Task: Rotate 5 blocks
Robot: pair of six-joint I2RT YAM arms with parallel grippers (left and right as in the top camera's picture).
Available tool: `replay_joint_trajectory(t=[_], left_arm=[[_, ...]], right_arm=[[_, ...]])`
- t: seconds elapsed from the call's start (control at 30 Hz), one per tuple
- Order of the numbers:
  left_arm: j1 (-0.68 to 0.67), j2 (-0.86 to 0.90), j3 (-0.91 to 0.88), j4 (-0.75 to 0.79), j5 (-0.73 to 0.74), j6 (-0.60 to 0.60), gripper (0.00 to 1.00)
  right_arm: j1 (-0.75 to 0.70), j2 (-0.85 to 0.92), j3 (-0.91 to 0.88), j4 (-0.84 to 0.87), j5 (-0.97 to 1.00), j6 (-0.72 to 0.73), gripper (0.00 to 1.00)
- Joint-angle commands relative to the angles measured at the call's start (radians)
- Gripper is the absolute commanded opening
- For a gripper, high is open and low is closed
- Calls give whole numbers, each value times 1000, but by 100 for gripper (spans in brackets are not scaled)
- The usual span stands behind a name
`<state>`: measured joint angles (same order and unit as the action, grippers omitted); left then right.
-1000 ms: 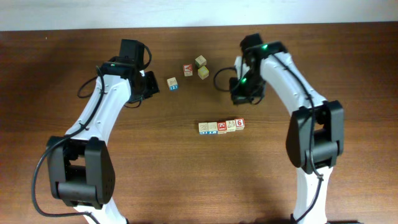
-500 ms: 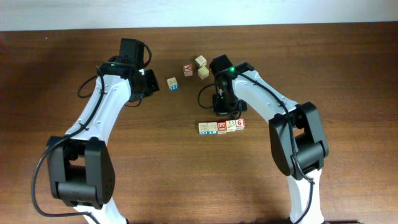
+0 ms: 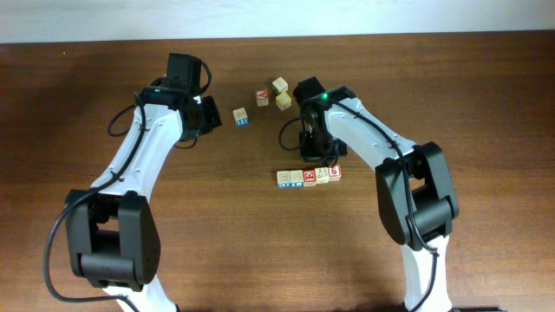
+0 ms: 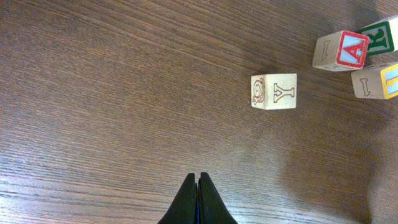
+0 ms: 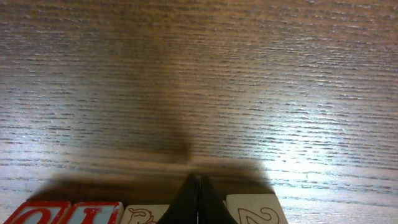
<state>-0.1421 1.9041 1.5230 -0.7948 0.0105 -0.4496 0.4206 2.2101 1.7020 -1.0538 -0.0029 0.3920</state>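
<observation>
Though pale wood, blocks [image 3: 296, 178] in one tight row, red "6" endmost.

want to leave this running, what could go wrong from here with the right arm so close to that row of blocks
1. The right gripper is shut with its tips right beside the row of blocks; a nudge may shove neighbours out of line instead of turning one.
2. Opening here could knock the blocks either side of the tips.
</observation>
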Motion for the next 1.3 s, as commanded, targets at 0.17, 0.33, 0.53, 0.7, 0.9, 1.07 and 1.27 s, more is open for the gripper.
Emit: replay_joint_trajectory(t=[0.17, 0.33, 0.53, 0.7, 0.9, 1.07, 1.27], left_arm=[[-2, 14, 15, 6, -11, -10, 3], [-2, 14, 15, 6, -11, -10, 3], [-2, 14, 15, 10, -10, -10, 3], [-2, 14, 15, 9, -11, -10, 3], [-2, 14, 15, 9, -10, -10, 3], [-2, 14, 15, 10, -11, -10, 3], [-2, 14, 15, 10, -10, -9, 3]], right_arm=[[-1, -14, -6, -12, -5, 9, 4], [-1, -14, -6, -21, -12, 8, 4], [-1, -14, -6, -28, -12, 6, 4], [5, -14, -6, -32, -12, 5, 4], [18, -14, -6, -32, -11, 6, 4], [18, -14, -6, -33, -11, 6, 4], [18, -14, -6, -47, -12, 6, 4]])
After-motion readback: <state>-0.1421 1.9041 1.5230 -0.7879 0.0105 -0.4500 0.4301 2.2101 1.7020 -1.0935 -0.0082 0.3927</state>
